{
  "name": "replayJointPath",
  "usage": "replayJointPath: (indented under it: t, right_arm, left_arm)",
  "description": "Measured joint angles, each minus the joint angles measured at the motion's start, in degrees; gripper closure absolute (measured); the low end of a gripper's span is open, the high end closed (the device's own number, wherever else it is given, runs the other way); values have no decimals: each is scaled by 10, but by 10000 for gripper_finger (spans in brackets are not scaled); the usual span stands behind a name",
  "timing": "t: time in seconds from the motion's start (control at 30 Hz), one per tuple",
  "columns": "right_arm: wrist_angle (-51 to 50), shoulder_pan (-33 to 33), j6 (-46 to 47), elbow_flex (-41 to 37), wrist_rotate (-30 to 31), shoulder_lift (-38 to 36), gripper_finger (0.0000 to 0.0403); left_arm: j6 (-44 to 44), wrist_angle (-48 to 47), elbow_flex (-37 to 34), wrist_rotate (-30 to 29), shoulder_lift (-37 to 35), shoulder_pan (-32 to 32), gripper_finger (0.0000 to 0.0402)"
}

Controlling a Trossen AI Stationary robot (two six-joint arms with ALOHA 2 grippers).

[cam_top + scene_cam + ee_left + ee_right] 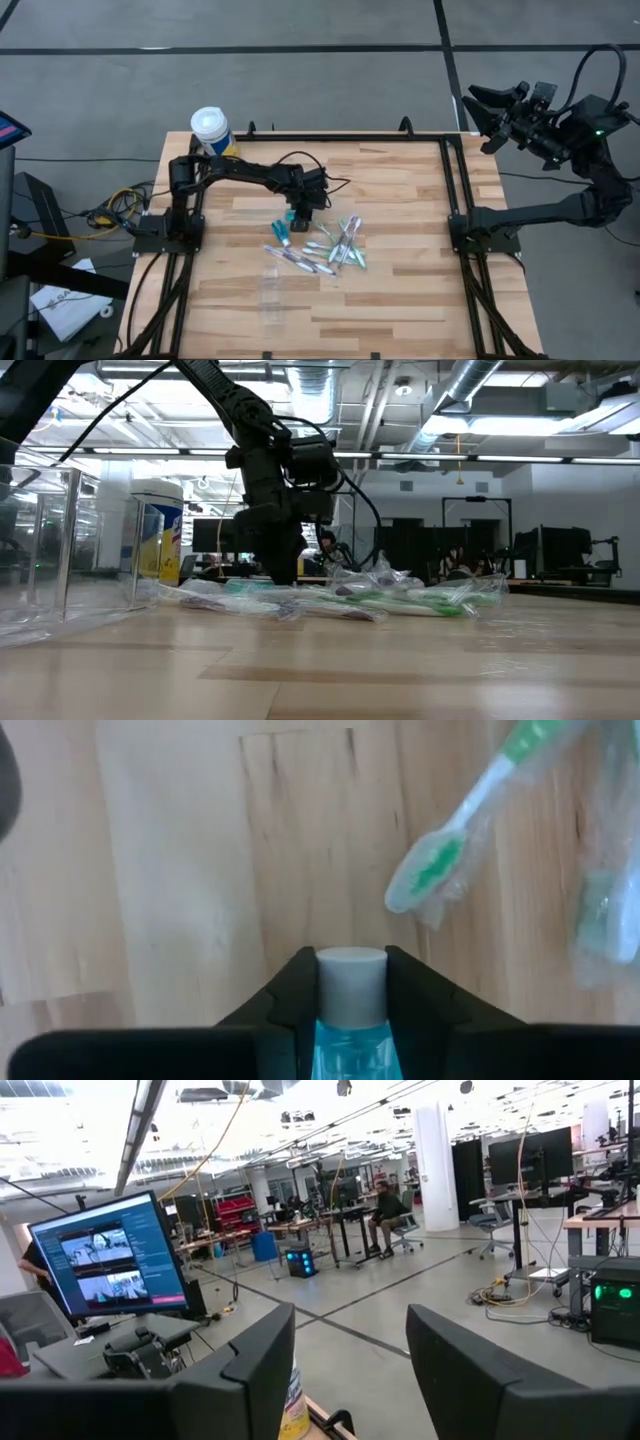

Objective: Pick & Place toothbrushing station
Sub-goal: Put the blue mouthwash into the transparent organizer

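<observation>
Between the two dark fingers of the left gripper [350, 1005] a small teal tube [350, 1020] with a grey-white cap is lying, its long axis running straight along the fingers and its cap pointing forward past the tips; the fingers are sitting against both of its sides, seemingly clamping it. Just ahead and to one side, a wrapped green toothbrush [440, 870] is lying slantwise on the table [400, 190], head nearest the pincer. Well apart, the right gripper [492, 118] is hanging open off the table's far corner, so the left arm is plainly the nearer.
</observation>
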Motion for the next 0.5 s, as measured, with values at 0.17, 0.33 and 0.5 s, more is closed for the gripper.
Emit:
replayJointPath:
  t: [0.17,0.33,0.5]
  right_arm:
    - [3,0,-12,0,1,0,221]
    - [4,-1,-27,0,1,0,221]
    - [4,-1,-40,0,4,0,221]
  left_arm:
    - [-115,19,-6,9,-5,12,320]
    - [-241,152,-7,9,-83,38,320]
    - [-334,289,-8,-104,-214,52,320]
